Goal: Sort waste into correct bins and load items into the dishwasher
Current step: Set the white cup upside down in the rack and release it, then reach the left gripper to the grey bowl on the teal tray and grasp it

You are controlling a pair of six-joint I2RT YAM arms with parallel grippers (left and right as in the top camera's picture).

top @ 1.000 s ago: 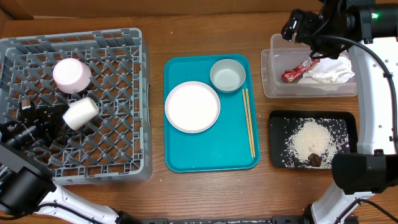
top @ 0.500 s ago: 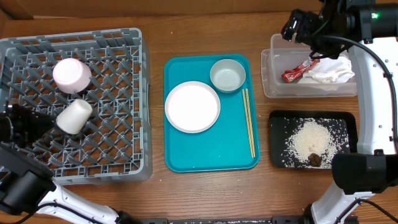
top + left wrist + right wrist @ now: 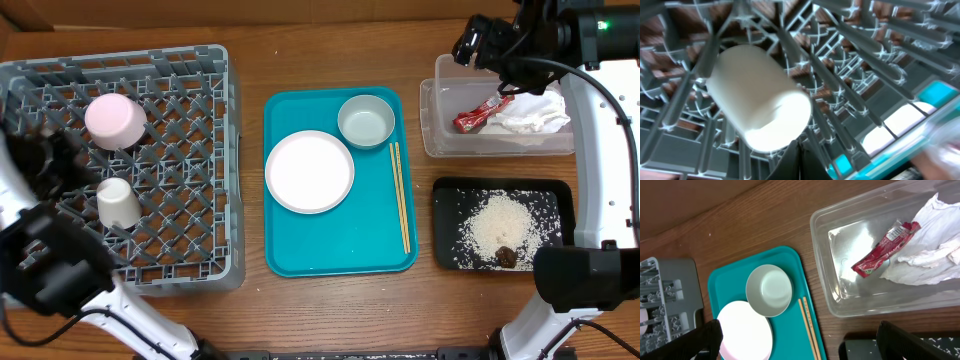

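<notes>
Cup (image 3: pixel 118 203) and pink bowl (image 3: pixel 115 120) sit in the grey dish rack (image 3: pixel 130 55) at the counter's (image 3: pixel 250 310) left edge. The left gripper (image 3: pixel 794 159) is shut tight, just beside the cup. A teal tray (image 3: pixel 340 255) in the middle holds a white plate (image 3: pixel 309 172), a pale bowl (image 3: pixel 366 121) and chopsticks (image 3: pixel 401 195) along its right edge. At the right edge, the clear tub (image 3: pixel 430 120) holds the red wrapper (image 3: pixel 482 113) and napkin (image 3: pixel 530 112). The black tray (image 3: pixel 445 250) holds rice (image 3: pixel 505 228) and a brown lump (image 3: pixel 506 257). The right gripper (image 3: pixel 800 335) is wide open, holding nothing.
</notes>
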